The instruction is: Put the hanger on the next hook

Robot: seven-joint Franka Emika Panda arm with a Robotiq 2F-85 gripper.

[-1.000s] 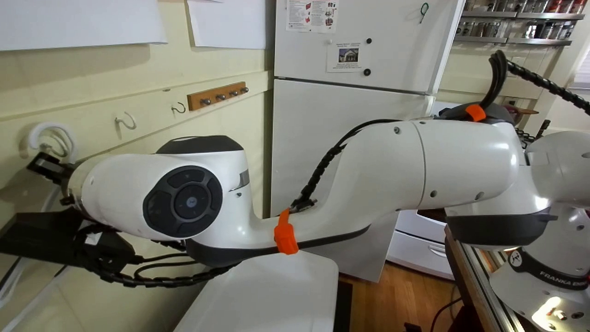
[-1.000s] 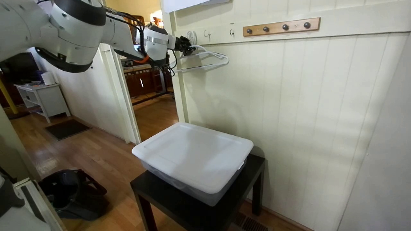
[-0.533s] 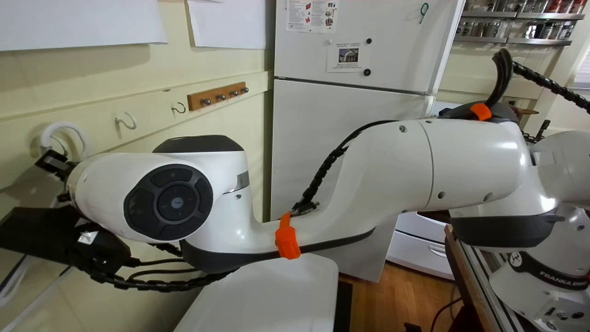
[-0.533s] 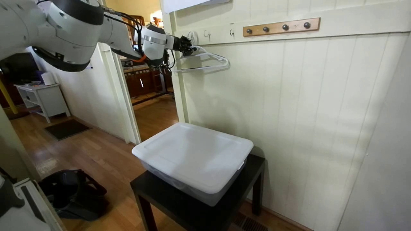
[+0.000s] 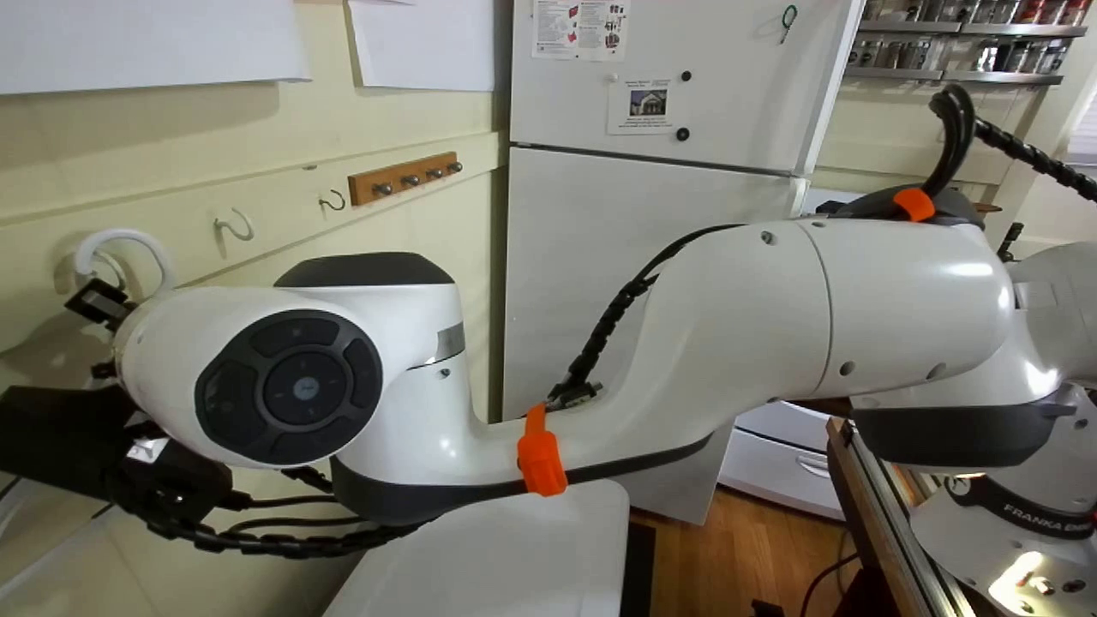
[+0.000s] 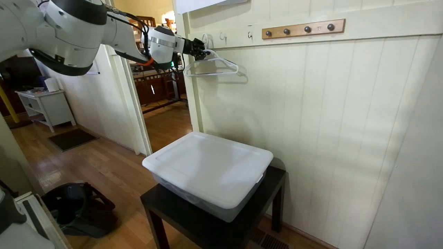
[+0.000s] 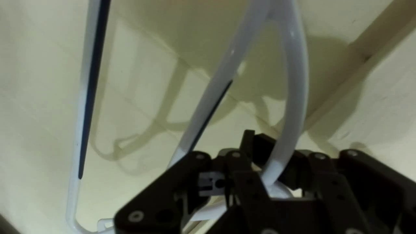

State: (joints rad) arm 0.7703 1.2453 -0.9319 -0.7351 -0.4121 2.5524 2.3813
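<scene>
The white hanger [image 6: 221, 73] hangs from my gripper [image 6: 207, 53], its frame just off the wall. In the wrist view one rounded bar of the hanger [image 7: 296, 81] runs down between the dark fingers of the gripper [image 7: 265, 148], which are closed around it. In an exterior view the hanger's curved top hook [image 5: 128, 236] rises above the gripper in front of a pale wall hook [image 5: 120, 267]; whether they touch I cannot tell. The neighbouring white wall hook [image 5: 236, 226] is bare, also as that wall hook [image 6: 223, 36] appears from the far side.
Further along the rail are a dark metal hook [image 6: 250, 35] and a wooden rack [image 6: 297, 31] with several knobs. A lidded white bin [image 6: 211, 166] on a black table [image 6: 207, 232] stands below. Paper [image 5: 146, 43] hangs above; the fridge [image 5: 617, 206] adjoins the wall.
The arm has drawn back a little from the wall with the hanger. The hanger's shadow now stands apart from it, and its top hook has shifted slightly towards the neighbouring hook.
</scene>
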